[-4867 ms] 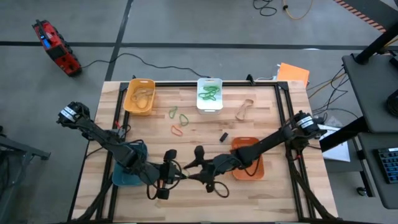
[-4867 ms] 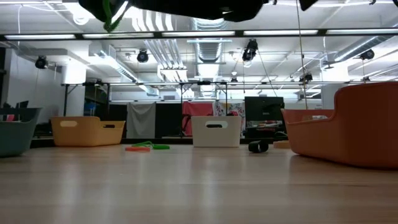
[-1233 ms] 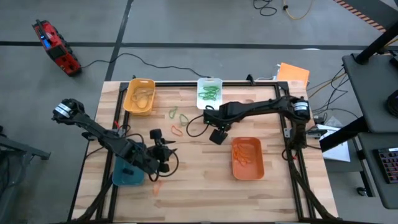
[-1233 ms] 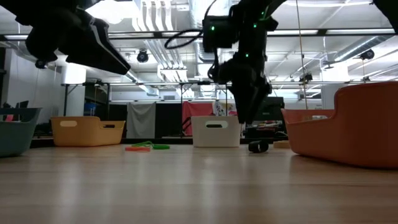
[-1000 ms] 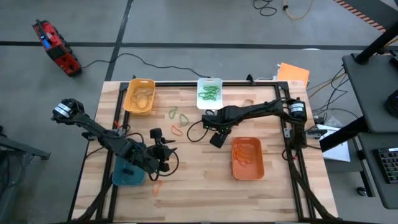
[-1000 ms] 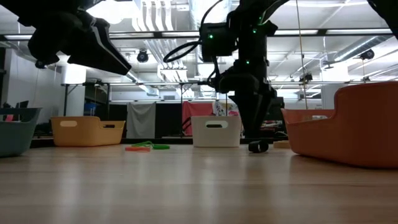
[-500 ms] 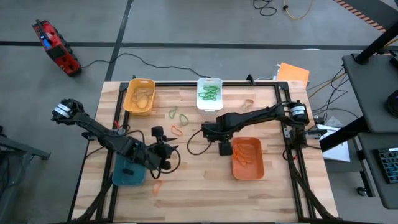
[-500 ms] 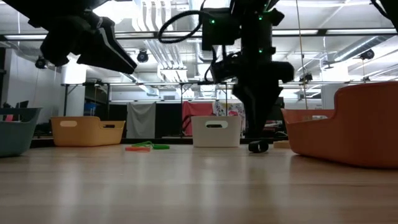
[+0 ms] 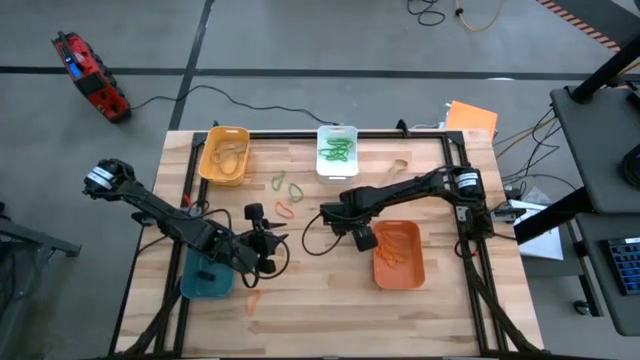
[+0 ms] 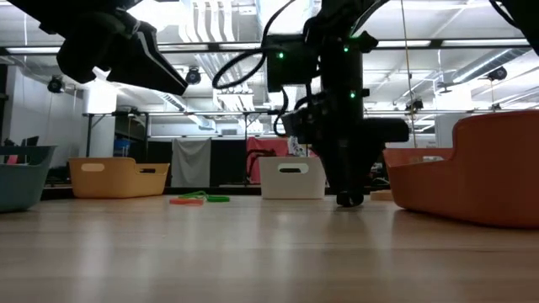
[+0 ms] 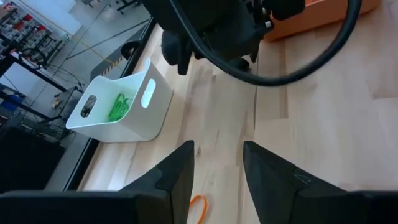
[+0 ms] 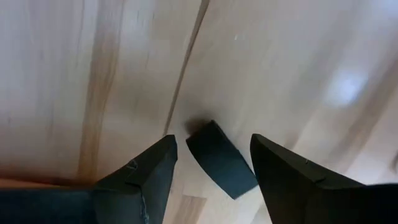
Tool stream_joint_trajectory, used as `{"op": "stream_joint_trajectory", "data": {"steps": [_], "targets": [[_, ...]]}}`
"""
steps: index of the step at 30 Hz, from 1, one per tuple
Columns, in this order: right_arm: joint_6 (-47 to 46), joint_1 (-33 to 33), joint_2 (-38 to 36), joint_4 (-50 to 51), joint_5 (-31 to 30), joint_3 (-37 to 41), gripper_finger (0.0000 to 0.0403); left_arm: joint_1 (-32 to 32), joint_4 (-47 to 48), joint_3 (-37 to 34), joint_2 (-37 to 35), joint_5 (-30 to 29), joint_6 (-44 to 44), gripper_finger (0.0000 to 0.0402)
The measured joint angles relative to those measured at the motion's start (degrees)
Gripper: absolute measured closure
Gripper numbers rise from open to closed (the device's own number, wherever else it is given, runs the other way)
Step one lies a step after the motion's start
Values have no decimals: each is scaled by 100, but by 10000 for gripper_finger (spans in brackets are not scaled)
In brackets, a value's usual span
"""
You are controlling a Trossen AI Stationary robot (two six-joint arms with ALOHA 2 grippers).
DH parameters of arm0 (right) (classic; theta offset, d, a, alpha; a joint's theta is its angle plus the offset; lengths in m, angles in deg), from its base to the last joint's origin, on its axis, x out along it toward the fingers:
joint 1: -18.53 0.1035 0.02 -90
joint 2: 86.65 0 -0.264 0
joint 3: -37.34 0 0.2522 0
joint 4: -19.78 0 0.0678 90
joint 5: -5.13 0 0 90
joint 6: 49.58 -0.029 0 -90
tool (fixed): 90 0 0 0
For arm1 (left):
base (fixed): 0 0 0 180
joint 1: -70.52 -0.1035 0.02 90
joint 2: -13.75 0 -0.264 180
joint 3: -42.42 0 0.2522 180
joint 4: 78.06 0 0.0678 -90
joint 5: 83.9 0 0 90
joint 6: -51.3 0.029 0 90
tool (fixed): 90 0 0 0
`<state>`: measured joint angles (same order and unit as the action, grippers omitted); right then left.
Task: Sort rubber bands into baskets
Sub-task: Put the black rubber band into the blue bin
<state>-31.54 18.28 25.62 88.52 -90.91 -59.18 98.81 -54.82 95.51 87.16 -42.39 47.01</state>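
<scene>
Black band point(image 12: 219, 159) lies on the wood between the right gripper's point(image 12: 211, 167) parted fingers, which have come down around it just left of the orange basket point(image 9: 399, 254); a second ago that gripper hung farther back, near the white basket point(image 9: 337, 150). The left gripper point(image 11: 217, 163), fingers apart and empty, still hovers right of the teal basket point(image 9: 203, 276). Loose bands point(image 9: 284, 194) remain at centre.

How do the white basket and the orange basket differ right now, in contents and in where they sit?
Contents: the white basket holds green bands, the orange basket orange ones.
Place: the white basket sits at the table's far edge, mid-width; the orange basket sits nearer, on the right arm's side.
Neighbours: the right tool works just beside the orange basket; nothing is at the white one.
Both are small open rounded-rectangular trays of similar size.
</scene>
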Motion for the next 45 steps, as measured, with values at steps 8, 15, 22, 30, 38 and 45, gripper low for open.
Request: {"op": "stream_joint_trajectory", "data": {"steps": [8, 15, 22, 30, 38, 45], "targets": [[3, 0, 179, 21, 2, -2, 263, 0, 4, -9, 0, 0, 2, 279], [-192, 0, 106, -1, -15, -2, 377, -2, 0, -12, 0, 0, 61, 279], [-397, 9, -162, -762, 674, -1, 390, -2, -2, -14, 0, 2, 63, 279], [-289, 271, -492, -3482, 2149, 196, 391, 29, -935, -213, 0, 2216, 383, 280], [-152, 917, -535, -5912, 2404, 686, 391, 42, -3238, -1091, -3, 2782, 341, 290], [-365, 1184, -573, -6966, 1698, 1035, 391, 42, -3394, -1178, -11, 2233, -43, 290]]}}
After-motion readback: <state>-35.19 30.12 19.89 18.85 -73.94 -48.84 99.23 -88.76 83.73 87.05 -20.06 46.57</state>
